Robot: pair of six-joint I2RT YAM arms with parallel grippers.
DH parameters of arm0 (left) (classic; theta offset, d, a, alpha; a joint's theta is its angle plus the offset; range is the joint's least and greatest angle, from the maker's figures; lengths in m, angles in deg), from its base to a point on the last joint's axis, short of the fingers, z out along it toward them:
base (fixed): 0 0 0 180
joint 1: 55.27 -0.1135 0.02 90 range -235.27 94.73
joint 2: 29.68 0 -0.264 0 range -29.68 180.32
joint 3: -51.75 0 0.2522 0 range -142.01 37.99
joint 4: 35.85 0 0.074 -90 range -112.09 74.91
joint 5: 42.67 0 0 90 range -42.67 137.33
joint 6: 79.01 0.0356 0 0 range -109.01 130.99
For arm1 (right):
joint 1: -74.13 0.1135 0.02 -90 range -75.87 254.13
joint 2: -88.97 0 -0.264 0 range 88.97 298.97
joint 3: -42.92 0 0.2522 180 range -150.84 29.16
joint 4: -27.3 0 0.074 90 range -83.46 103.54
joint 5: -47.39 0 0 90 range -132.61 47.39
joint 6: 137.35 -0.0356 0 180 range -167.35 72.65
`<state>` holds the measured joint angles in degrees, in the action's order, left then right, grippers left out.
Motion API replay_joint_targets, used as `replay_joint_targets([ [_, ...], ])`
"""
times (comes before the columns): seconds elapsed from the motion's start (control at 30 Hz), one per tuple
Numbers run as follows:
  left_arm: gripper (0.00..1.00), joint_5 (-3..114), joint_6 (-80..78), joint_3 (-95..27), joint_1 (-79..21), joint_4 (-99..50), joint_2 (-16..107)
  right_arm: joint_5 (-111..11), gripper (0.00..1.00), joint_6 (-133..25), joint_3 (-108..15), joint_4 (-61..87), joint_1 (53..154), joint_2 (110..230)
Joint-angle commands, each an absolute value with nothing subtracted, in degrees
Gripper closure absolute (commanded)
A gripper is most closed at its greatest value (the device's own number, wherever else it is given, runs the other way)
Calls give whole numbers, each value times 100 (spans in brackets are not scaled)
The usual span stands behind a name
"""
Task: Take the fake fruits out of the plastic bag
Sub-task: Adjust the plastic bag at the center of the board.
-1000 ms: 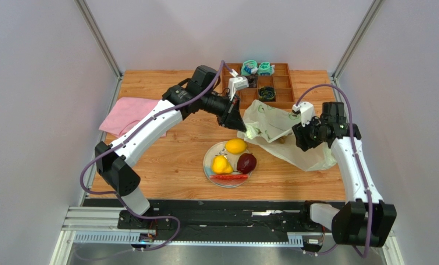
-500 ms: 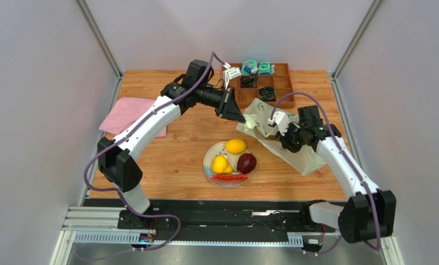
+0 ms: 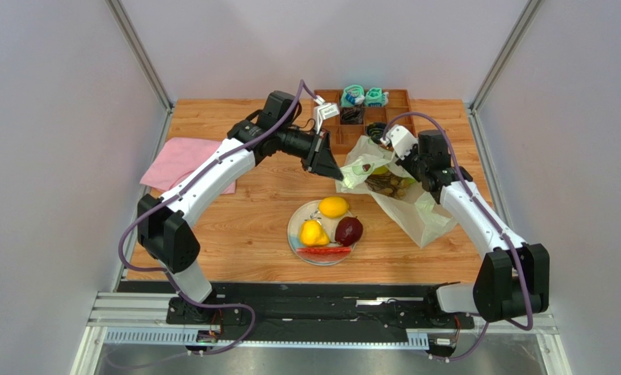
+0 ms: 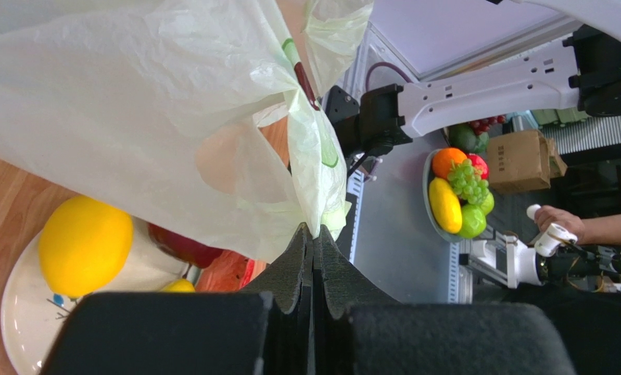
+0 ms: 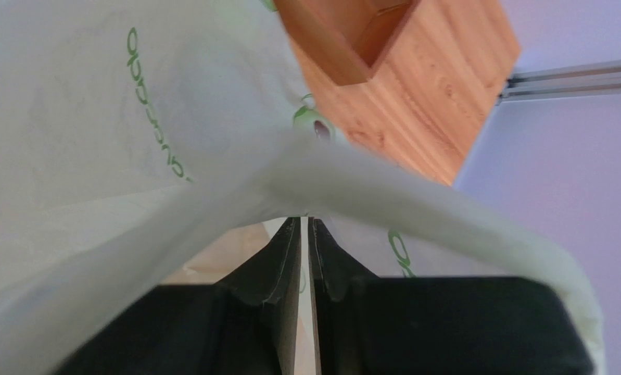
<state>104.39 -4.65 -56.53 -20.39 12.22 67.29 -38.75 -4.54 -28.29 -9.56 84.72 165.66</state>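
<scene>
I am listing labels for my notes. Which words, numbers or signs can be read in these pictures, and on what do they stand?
No text can be read with certainty.
plastic bag: green printed lettering, too blurred and creased to read.

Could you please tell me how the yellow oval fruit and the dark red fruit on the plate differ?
The yellow oval fruit is bright yellow, the dark red fruit maroon. The yellow oval fruit lies at the far edge of the plate; the dark red fruit sits nearer, to the right. Both rest on the plate, outside the plastic bag.
</scene>
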Motion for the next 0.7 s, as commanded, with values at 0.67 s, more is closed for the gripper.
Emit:
replay_joint_targets([
  [0.67,100,10253,-158,-6476,-2055,1325,6911,-6211,79,-386,-2914,-2424,8405,15561],
])
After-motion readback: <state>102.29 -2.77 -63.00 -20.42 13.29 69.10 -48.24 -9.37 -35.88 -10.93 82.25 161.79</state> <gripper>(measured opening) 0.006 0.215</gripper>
